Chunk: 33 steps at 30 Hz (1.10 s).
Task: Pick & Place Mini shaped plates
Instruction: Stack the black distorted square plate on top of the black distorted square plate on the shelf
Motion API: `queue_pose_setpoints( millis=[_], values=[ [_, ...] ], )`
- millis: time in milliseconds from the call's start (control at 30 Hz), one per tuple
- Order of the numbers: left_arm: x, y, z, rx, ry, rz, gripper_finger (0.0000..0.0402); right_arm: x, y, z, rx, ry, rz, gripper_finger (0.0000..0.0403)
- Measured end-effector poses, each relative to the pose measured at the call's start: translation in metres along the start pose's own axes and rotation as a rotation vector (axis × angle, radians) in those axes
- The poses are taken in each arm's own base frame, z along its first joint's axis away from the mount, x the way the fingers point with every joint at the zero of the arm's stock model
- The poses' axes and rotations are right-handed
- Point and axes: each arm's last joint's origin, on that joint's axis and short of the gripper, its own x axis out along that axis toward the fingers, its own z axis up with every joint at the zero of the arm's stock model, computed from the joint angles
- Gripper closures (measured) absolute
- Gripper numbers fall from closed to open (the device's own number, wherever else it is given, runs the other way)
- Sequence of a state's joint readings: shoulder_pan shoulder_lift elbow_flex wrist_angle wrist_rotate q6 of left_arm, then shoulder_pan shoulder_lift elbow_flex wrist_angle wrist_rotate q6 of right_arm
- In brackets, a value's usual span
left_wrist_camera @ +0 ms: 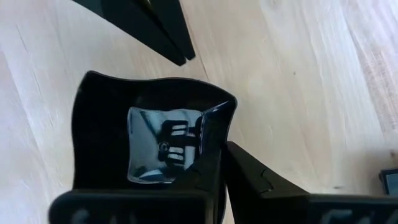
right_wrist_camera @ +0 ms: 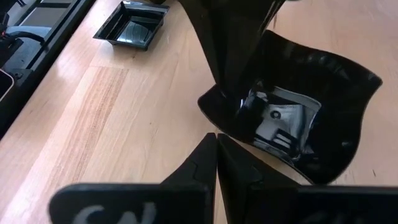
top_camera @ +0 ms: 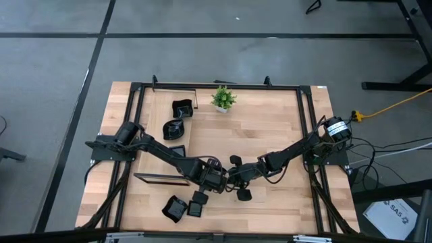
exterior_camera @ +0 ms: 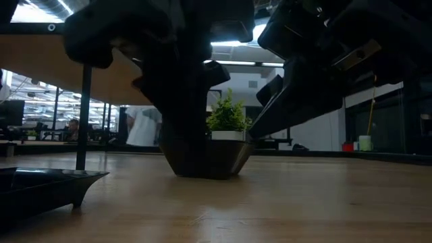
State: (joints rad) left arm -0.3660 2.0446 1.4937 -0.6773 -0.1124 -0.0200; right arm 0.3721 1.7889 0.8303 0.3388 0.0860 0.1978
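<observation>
Wooden tabletop [top_camera: 270,142] bears a plate [left_wrist_camera: 155,134] pinched at its rim by the left end effector [left_wrist_camera: 214,180]. It is judged mid-pick, so a lift is called for next, while the right end effector [right_wrist_camera: 216,155], pressed together empty, hovers just beside it.

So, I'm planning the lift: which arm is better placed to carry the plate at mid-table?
Left, probably. The left gripper has its fingers clamped on the black plate rim, while the right gripper is shut beside it, holding nothing.

The table middle is blocked by both grippers, left [top_camera: 217,181] and right [top_camera: 233,177], met over one plate [left_wrist_camera: 149,140]; the near edge is crowded by two plates [top_camera: 183,208]; the far side is occupied by a plant [top_camera: 223,98]; open wood is left on the right.
</observation>
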Motion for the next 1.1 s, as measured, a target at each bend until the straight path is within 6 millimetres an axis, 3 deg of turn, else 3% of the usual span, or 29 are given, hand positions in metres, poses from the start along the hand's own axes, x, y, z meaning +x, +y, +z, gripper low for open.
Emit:
queue_pose_setpoints(
  millis=[867, 1100],
  values=[
    [-0.003, 0.001, 0.002, -0.037, -0.011, 0.007, 0.0399, 0.0, 0.001, -0.001, -0.014, 0.006, -0.028, 0.0389],
    [-0.004, 0.001, 0.002, -0.04, -0.012, -0.001, 0.0399, 0.011, -0.002, -0.014, -0.007, 0.05, -0.06, 0.0389]
  ],
)
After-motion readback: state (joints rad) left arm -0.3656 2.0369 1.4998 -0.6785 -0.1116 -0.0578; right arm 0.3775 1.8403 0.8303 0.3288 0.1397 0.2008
